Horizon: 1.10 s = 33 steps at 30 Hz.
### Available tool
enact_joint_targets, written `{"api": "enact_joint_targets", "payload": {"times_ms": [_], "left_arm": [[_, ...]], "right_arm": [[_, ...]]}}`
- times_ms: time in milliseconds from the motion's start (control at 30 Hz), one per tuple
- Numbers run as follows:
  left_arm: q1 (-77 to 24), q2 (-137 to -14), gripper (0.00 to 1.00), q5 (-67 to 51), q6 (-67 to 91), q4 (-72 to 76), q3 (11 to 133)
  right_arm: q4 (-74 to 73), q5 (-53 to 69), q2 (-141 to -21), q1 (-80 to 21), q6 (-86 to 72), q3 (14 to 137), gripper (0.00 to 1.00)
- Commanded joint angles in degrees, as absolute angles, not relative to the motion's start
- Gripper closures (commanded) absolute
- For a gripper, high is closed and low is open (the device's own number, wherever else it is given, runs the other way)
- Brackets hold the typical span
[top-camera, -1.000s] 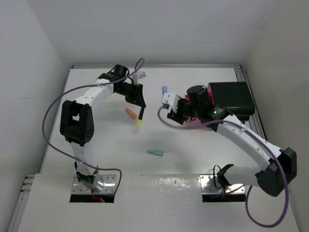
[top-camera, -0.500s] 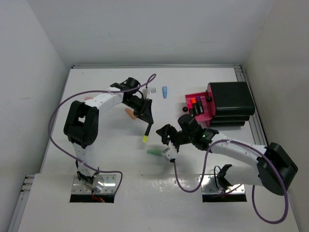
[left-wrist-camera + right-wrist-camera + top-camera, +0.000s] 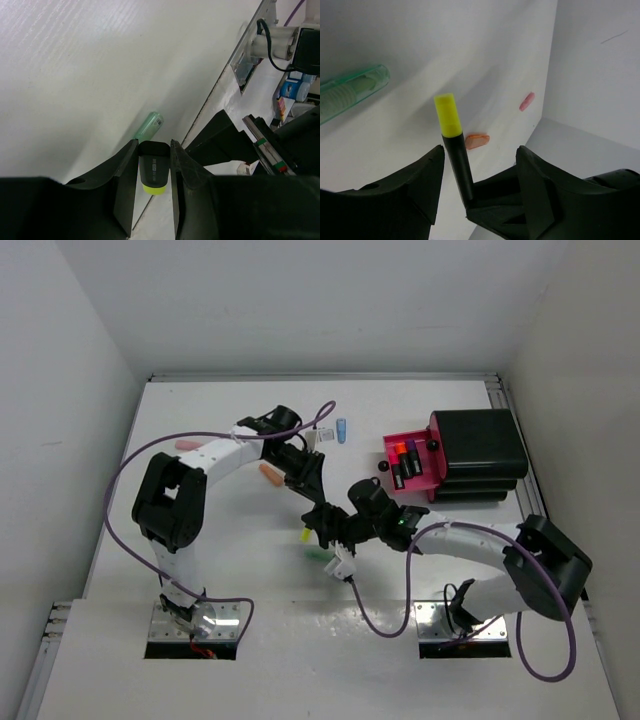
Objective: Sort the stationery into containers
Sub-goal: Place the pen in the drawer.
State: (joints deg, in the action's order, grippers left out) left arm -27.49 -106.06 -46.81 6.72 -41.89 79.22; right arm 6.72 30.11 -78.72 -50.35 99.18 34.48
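Since a second ago both arms have converged at mid-frame: the right gripper [image 3: 320, 526] has moved left and down, and the left gripper [image 3: 310, 498] has brought the yellow-tipped highlighter [image 3: 305, 534] down to meet it. Left fingers are clamped on the black barrel. Right fingers stand wide apart on either side of the black barrel, gripping nothing. It reads as a handover not yet made.

Several highlighters already lie in the drawer of the black box [image 3: 480, 440]. Loose on the table [image 3: 450, 400] are the mint piece [image 3: 318, 554], orange piece [image 3: 269, 474], pink piece [image 3: 187, 444] and blue piece [image 3: 341, 429].

The right wrist view shows the yellow tip standing free beyond its jaws. Only the top view shows the drawer.
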Motion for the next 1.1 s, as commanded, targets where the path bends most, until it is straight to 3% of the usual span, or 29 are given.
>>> {"api": "enact_joint_targets", "payload": {"times_ms": [0,400,500,600,633,667,700,800,967,1000,1067], "left_arm": [[-28.2,-103.5,1.00,-46.5,7.1,-41.4,79.9],[-28.6,-102.0,1.00,-45.6,6.7,-41.7,79.8],[-28.6,-101.6,1.00,-45.3,6.4,-41.9,79.5],[-28.5,-100.7,1.00,-44.9,6.2,-41.7,78.8],[-28.5,-100.5,0.92,-44.9,6.2,-41.5,78.5],[-28.3,-99.9,0.67,-44.3,6.2,-41.2,78.4],[-28.2,-99.8,0.58,-44.0,6.2,-41.2,78.2],[-27.0,-99.3,0.40,-43.6,6.4,-40.8,78.6],[-21.8,-99.1,0.16,-42.9,7.1,-41.0,80.8],[-20.5,-99.2,0.05,-42.5,7.0,-41.2,82.8],[-16.3,-99.5,0.04,-41.8,6.9,-41.6,85.0]], "right_arm": [[5.9,30.2,-80.1,-51.5,101.3,37.9,0.42],[-2.5,26.6,-86.2,-52.0,106.0,44.0,0.55],[-4.3,26.5,-86.8,-52.1,106.1,45.5,0.62],[-4.5,25.9,-86.9,-52.1,104.7,46.3,0.77],[-4.4,25.6,-86.5,-52.0,103.8,46.3,0.82],[-2.7,25.0,-85.6,-52.0,103.1,45.8,0.86],[-1.7,25.0,-85.6,-52.1,102.1,45.4,0.89],[-0.9,25.1,-83.7,-51.9,97.7,45.4,1.00],[2.0,25.0,-78.7,-51.5,93.8,42.7,1.00],[2.5,24.8,-77.8,-51.5,92.8,42.5,1.00],[2.5,23.4,-74.8,-51.5,87.3,43.1,1.00]]}}
